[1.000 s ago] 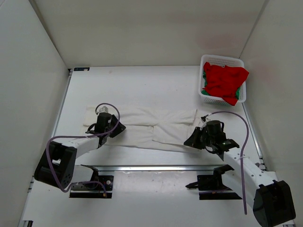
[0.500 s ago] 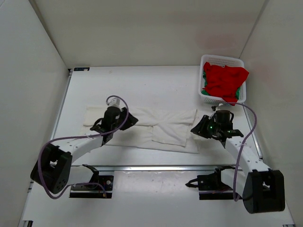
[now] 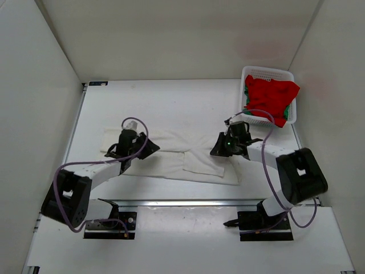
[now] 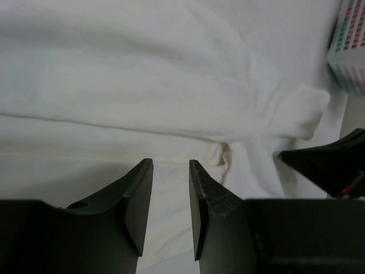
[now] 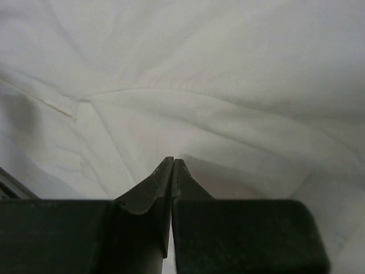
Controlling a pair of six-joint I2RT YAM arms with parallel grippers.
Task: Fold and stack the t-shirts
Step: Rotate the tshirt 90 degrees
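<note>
An off-white t-shirt (image 3: pixel 171 154) lies partly folded across the middle of the table and fills both wrist views (image 4: pixel 142 97) (image 5: pixel 228 85). My left gripper (image 3: pixel 151 148) hovers over its left half, jaws open a narrow gap (image 4: pixel 171 162) with only cloth beneath them. Over the shirt's right half, my right gripper (image 3: pixel 219 149) points left with its jaws shut (image 5: pixel 173 160); no cloth shows between them. The red t-shirt (image 3: pixel 271 96) lies heaped in the basket, with the green t-shirt (image 3: pixel 283 115) peeking out under it.
The white perforated basket (image 3: pixel 267 72) stands at the back right corner; its edge shows in the left wrist view (image 4: pixel 349 48). The right arm's dark tip (image 4: pixel 333 165) appears there too. White walls enclose the table on three sides.
The right gripper has moved from the shirt's front right corner back and leftward onto the shirt, opening and shutting on the way. The left gripper shifted slightly back and its jaws narrowed.
</note>
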